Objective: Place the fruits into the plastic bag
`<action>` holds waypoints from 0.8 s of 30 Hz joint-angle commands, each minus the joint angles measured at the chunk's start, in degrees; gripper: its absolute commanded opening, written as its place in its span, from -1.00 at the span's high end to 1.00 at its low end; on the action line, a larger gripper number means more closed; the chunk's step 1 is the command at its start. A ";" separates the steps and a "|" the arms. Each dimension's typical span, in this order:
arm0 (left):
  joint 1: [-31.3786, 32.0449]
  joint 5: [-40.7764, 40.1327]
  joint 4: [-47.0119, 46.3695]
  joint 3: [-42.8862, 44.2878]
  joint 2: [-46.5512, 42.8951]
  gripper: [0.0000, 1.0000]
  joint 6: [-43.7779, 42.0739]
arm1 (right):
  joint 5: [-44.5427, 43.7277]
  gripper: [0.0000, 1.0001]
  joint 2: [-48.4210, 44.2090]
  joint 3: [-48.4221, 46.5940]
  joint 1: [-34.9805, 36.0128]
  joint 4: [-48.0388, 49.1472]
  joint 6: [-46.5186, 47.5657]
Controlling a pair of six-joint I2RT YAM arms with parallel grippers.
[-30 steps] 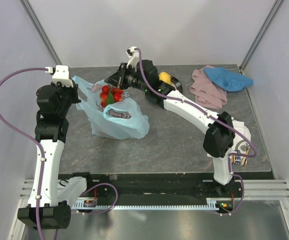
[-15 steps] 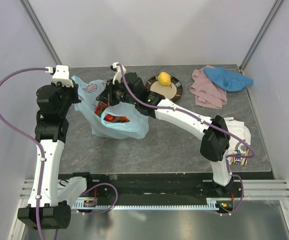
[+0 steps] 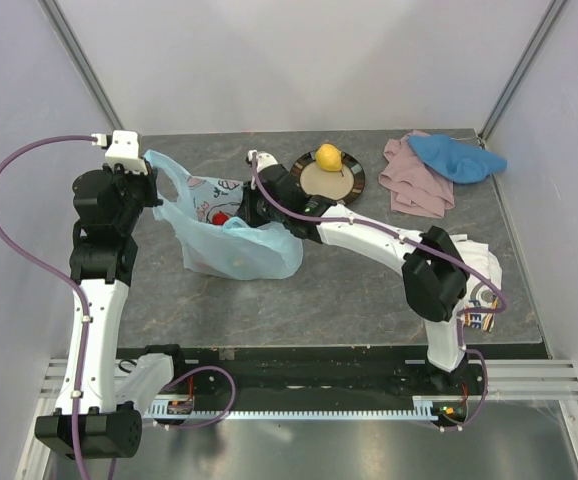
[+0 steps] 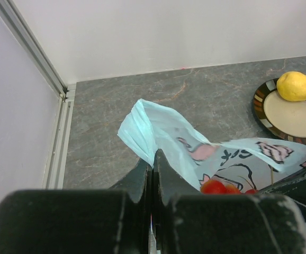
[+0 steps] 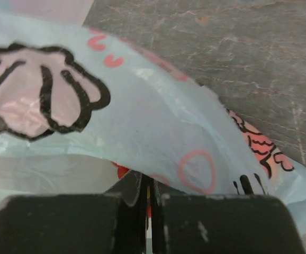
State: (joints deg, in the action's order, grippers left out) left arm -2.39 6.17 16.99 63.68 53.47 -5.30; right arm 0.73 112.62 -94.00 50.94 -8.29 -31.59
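The plastic bag (image 3: pixel 237 240) lies slumped on the table (image 3: pixel 349 285), light blue and translucent, printed with pink-and-black shells and lettering. Its mouth faces up and toward the back wall. Inside it, near the mouth, small red fruits (image 3: pixel 219 217) show through the opening; the left wrist view catches them just under the printed film. The lemon (image 3: pixel 328 157) is outside the bag, to its right and toward the back wall, sitting on the dark-rimmed plate (image 3: pixel 347 185).

The left tool (image 4: pixel 152 163) is at the bag's left side, its fingers pressed together on the bag's handle, which rises from between them as a twisted strip. The right tool (image 5: pixel 147 185) is at the bag's mouth, on the side nearer the plate, with the film draped across its front. Its fingers (image 5: pixel 129 190) stand narrow, almost touching, with a sliver of red in the slit; whether they pinch anything cannot be told. More red shows behind the film just above them.

Well to the right of the bag, beyond the plate, a pink cloth (image 3: pixel 414 190) lies crumpled with a blue cloth (image 3: pixel 459 158) on top of it.
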 commanded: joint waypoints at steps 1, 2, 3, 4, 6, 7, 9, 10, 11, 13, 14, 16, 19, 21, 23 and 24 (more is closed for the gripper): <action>0.20 0.86 -2.23 0.13 -0.39 0.97 -1.47 | -1.62 1.00 -4.34 -0.05 0.39 0.82 1.45; 0.28 0.77 -2.32 0.13 -0.39 0.97 -1.47 | -1.18 1.00 -3.90 0.13 0.39 0.82 1.19; 0.20 0.77 -2.32 0.04 -0.30 0.97 -1.47 | -0.82 1.00 -3.38 0.04 0.48 0.74 0.75; 0.20 0.86 -2.40 0.04 -0.21 0.97 -1.47 | 0.49 1.00 -2.41 0.21 0.65 0.65 0.40; 0.20 0.86 -2.40 0.04 -0.12 0.97 -1.47 | 1.89 1.00 -1.53 0.22 0.92 0.56 -0.04; 0.20 0.86 -2.40 0.13 -0.21 0.97 -1.29 | 2.34 1.00 -0.65 0.04 1.44 0.56 -0.22; 0.28 1.12 -2.40 0.13 -0.04 0.97 -1.29 | 2.87 1.00 0.32 -0.57 1.97 0.04 -0.22; 0.28 1.12 -2.32 0.13 -0.12 0.97 -1.38 | 3.05 1.00 1.02 -0.75 2.49 -0.14 -0.14; 0.11 1.21 -2.32 0.13 -0.04 0.97 -1.29 | 3.13 1.00 1.46 -0.84 2.76 -0.40 -0.22; 0.11 1.12 -2.32 0.04 -0.12 0.97 -1.29 | 3.57 1.00 2.25 -0.93 3.20 -0.41 -0.48; 0.20 1.12 -2.32 0.04 -0.04 0.97 -1.29 | 3.66 1.00 2.43 -0.93 3.20 -0.49 -0.49; 0.20 1.12 -2.32 0.04 -0.12 0.97 -1.29 | 3.84 1.00 2.69 -0.84 3.46 -0.76 -0.49; 0.11 1.03 -2.32 0.13 -0.12 0.97 -1.20 | 3.75 0.88 2.08 -0.84 3.47 -0.93 -0.14; 0.20 1.12 -2.32 0.13 -0.04 0.97 -1.29 | 3.58 0.71 1.47 -0.93 3.38 -1.02 0.57; 0.11 1.03 -2.32 0.04 -0.21 0.97 -1.29 | 3.31 0.59 0.33 -1.01 3.55 -0.93 1.09; 0.20 1.03 -2.40 0.04 -0.21 0.97 -1.38 | 3.31 0.47 -0.03 -1.19 3.47 -0.93 1.71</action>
State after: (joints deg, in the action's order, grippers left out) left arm -2.37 6.46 16.99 63.68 53.52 -5.30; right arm 4.03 114.65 -93.82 54.26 -8.84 -31.44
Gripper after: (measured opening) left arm 0.029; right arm 0.188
